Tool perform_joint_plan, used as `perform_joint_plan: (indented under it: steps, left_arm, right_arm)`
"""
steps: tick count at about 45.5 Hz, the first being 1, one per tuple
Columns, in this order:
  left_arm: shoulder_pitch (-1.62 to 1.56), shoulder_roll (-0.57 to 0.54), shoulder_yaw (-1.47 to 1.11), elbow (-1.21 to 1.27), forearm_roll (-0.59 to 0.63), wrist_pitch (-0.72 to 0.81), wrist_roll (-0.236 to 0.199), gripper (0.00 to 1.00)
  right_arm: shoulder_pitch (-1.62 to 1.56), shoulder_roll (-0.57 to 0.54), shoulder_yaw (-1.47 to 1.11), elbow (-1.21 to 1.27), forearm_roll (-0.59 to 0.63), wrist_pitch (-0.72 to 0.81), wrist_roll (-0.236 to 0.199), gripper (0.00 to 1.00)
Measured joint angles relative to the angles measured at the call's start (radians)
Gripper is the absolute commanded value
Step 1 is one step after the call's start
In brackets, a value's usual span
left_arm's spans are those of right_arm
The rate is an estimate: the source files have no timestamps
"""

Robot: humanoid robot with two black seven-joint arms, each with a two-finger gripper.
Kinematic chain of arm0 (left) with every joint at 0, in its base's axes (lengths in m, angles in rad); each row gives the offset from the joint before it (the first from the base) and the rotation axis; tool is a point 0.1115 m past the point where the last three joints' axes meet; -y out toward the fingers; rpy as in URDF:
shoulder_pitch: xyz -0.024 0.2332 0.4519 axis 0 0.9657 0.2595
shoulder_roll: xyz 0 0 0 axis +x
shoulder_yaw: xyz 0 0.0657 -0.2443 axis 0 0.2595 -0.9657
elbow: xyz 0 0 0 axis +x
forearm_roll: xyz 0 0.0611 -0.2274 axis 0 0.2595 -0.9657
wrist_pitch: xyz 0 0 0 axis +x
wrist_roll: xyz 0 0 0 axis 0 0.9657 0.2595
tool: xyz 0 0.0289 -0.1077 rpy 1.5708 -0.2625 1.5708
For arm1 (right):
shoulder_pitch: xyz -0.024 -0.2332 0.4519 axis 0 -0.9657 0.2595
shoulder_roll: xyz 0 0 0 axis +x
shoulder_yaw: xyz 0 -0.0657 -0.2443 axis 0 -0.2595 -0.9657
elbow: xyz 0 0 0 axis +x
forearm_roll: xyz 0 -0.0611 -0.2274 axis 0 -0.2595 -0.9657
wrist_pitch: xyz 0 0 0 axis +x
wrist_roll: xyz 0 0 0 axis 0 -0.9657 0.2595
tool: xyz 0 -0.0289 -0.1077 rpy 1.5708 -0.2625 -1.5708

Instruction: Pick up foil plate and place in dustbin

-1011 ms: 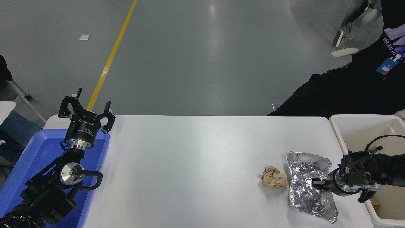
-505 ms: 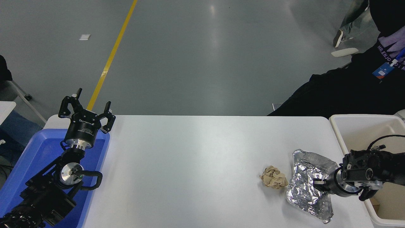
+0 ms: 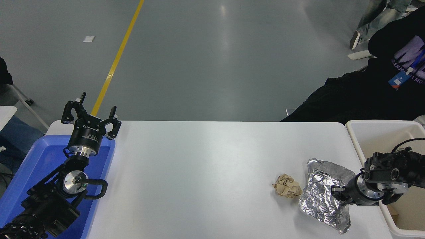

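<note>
now right gripper [image 3: 336, 193] clamped on crumpled foil plate [image 3: 323, 194] beside dustbin [image 3: 357, 132], left gripper [image 3: 91, 114] open

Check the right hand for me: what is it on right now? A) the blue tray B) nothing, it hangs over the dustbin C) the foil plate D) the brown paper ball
C: the right hand is clamped on the right edge of the foil plate, with the paper ball lying untouched just left of it.
</note>
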Motion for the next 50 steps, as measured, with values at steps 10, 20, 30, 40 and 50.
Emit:
perform_joint_plan:
  steps: [10, 20, 30, 40, 50]
  left_arm:
    - [0.000, 0.000, 0.002, 0.000, 0.000, 0.000, 0.000, 0.98]
    - [-0.001, 0.000, 0.003, 0.000, 0.000, 0.000, 0.002, 0.98]
    - [0.000, 0.001, 0.003, 0.000, 0.000, 0.001, 0.002, 0.98]
    - [0.001, 0.001, 0.003, 0.000, -0.001, 0.001, 0.002, 0.98]
    - [0.001, 0.001, 0.002, 0.000, -0.001, 0.001, 0.002, 0.98]
  right_arm:
    - [0.143, -0.068, -0.017, 0.062, 0.010, 0.174, -0.001, 0.00]
    - [0.425, -0.159, -0.048, 0.101, 0.015, 0.385, -0.001, 0.00]
    - [0.731, -0.223, -0.105, 0.147, 0.032, 0.454, -0.001, 0.00]
    - [1.030, -0.257, -0.188, 0.239, 0.058, 0.479, -0.001, 0.00]
    - [1.193, -0.247, -0.249, 0.291, 0.087, 0.488, -0.001, 0.00]
